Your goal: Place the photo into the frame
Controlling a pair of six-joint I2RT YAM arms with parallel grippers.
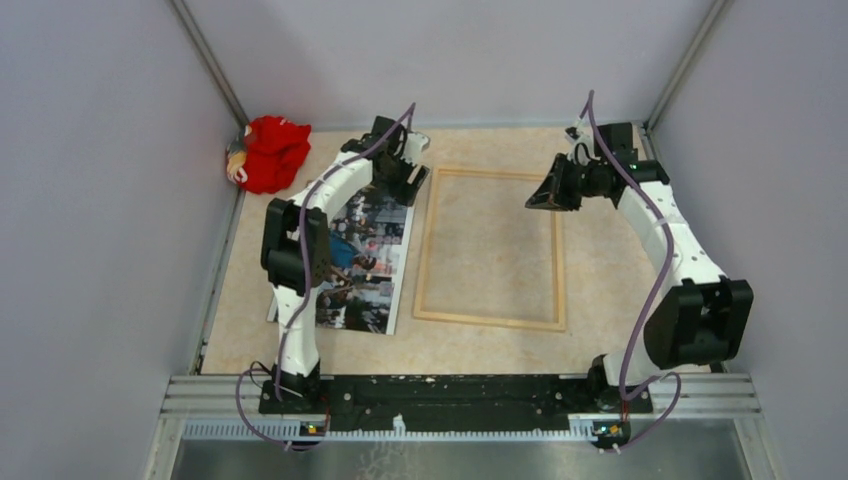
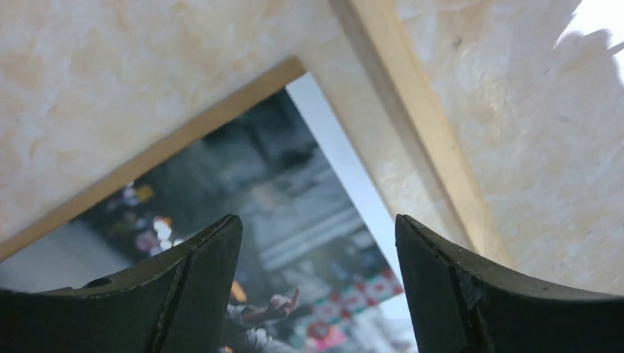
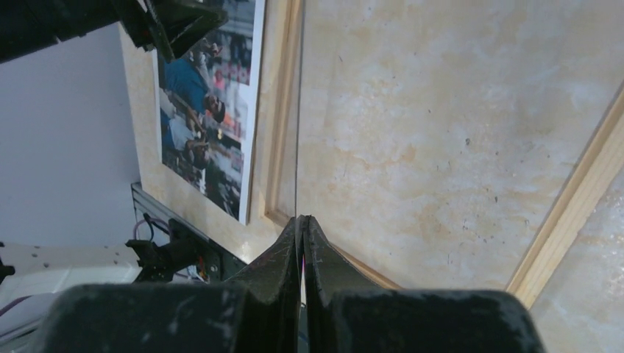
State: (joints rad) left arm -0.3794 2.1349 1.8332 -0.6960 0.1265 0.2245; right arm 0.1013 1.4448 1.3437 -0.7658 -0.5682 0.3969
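Top external view: the photo (image 1: 365, 262) lay picture side up on the bench (image 1: 590, 300), just to the left of the frame (image 1: 428, 240) and outside it. The frame lay flat near the middle of the bench, with bare bench surface showing through its opening. The left end effector (image 1: 405, 178) hovered over the far right corner of the photo, close to the frame's far left corner. The right end effector (image 1: 538, 198) hung above the frame's right rail, near its far end. A red bundle of cloth (image 1: 272, 152) sat in the far left corner.

Left wrist view: the fingers (image 2: 199, 265) stood wide apart and held nothing; the photo's white border was visible between them.

Right wrist view: the fingers (image 3: 283, 254) were pressed together, with nothing visibly gripped.
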